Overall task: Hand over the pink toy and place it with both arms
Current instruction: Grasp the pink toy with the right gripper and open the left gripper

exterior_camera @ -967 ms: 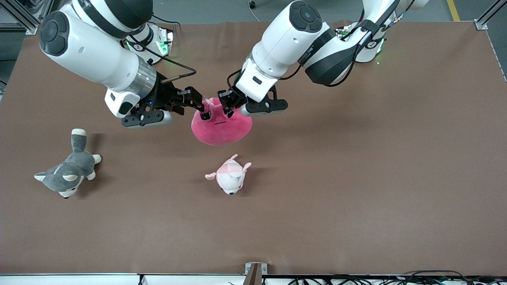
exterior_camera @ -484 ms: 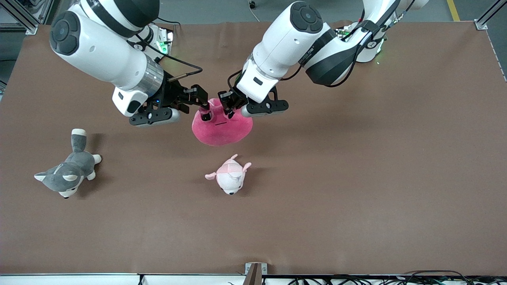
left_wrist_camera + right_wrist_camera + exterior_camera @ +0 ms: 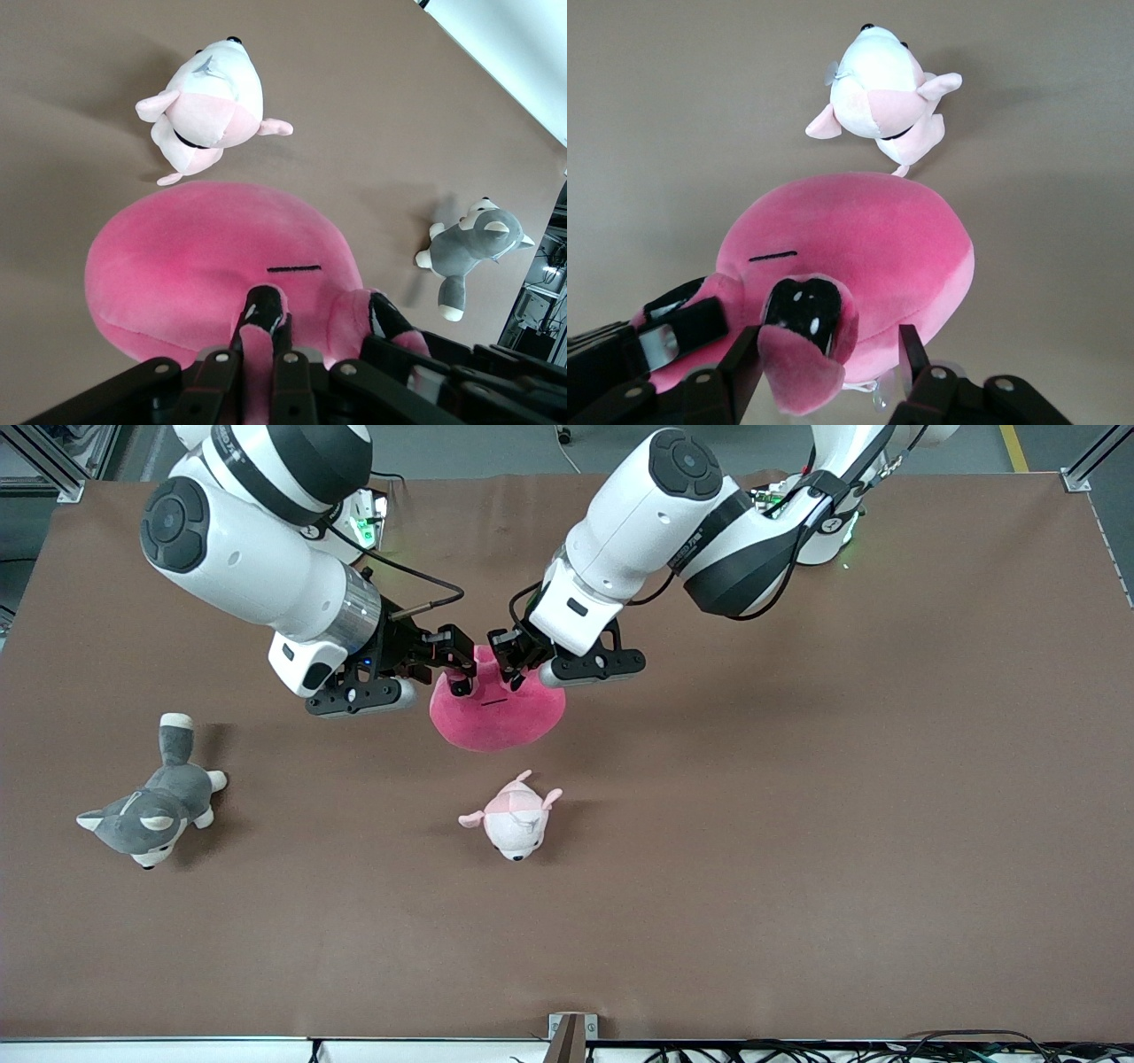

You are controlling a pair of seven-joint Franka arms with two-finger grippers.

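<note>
The pink toy [image 3: 500, 717] [image 3: 204, 257] [image 3: 868, 230] hangs over the middle of the table. My left gripper [image 3: 509, 673] [image 3: 266, 310] is shut on one of its ears, and the toy's body sags below it. My right gripper [image 3: 458, 662] [image 3: 855, 341] is up against the toy's other ear, open, its jaws set apart with that ear's flap between them. One right finger [image 3: 385, 314] rests against the plush next to the left gripper. No gap shows between the other right finger [image 3: 911, 347] and the toy's body.
A small pale pink-and-white plush [image 3: 512, 824] [image 3: 208, 106] [image 3: 881, 93] lies on the brown table, nearer to the front camera than the pink toy. A grey-and-white husky plush [image 3: 151, 810] [image 3: 474, 248] lies toward the right arm's end.
My right arm has come in toward the pink toy, and its open gripper now sits around the toy's free ear. The left gripper and the toy have stayed where they were.
</note>
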